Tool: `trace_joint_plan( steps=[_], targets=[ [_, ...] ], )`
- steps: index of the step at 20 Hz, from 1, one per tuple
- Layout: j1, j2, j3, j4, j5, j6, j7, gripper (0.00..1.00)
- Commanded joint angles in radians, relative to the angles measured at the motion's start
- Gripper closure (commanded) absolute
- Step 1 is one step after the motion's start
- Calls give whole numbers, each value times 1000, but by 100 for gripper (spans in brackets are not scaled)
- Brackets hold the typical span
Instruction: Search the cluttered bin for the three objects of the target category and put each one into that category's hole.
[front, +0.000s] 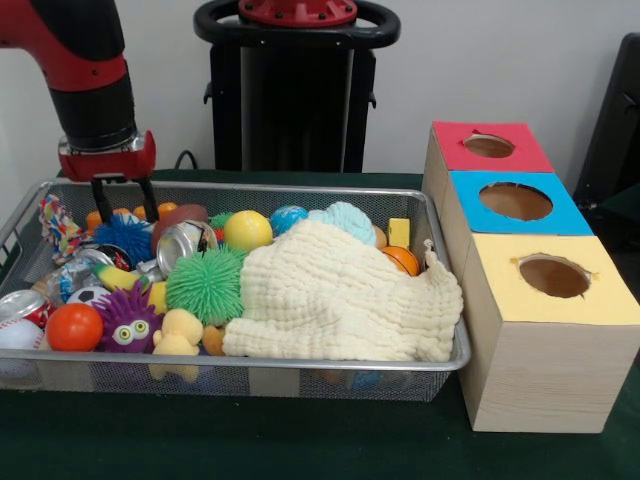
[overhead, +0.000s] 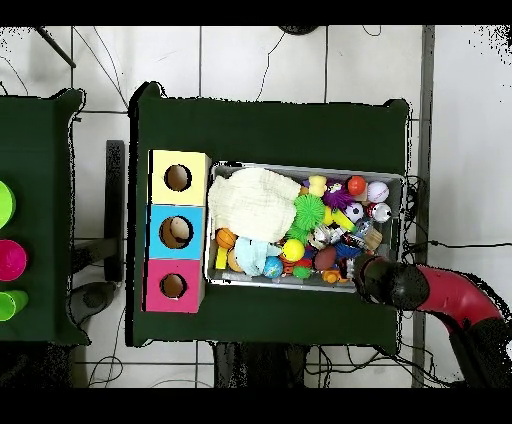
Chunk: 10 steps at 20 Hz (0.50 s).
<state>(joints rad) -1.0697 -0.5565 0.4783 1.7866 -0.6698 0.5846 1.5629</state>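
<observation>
The wide, shallow silver wire-mesh bin (front: 441, 361) sits on the dark green worktop (front: 250, 440) and is heaped with toys and scraps. At its far left corner, seen from the front, the red and black arm's end effector (front: 124, 196) reaches down into the bin, its two thin black fingers (front: 149, 199) spread apart with nothing pinched between them, their tips just above a blue spiky rubber ball (front: 125, 238) and beside a dented silver drink can (front: 183, 243). Left of these lies a knotted multicoloured rope toy (front: 58, 226), and nearer, a crinkly shiny plastic wrapper (front: 72, 274), partly buried under other things. A glossy orange ball (front: 73, 327) and a purple spiky ball with googly eyes (front: 127, 321) lie near the front wall. Toward the middle sit a green spiky rubber ball (front: 205, 284) and a smooth yellow ball (front: 247, 230). A large cream crinkled muslin cloth (front: 340, 295) covers the bin's right half. Right of the bin stands a row of three wooden boxes, each with a round hole: the yellow-topped box (front: 600, 290) nearest, the blue-topped box (front: 565, 213) in the middle, the red-topped box (front: 530, 150) farthest.
</observation>
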Motion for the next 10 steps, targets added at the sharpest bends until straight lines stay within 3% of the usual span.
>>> trace_joint_plan(
  steps=[1, 10],
  targets=[
    [-10, -51, 106, -61, -47, 155, -333, 0],
    [-39, -29, 123, -66, -80, 147, -334, 0]
  ],
)
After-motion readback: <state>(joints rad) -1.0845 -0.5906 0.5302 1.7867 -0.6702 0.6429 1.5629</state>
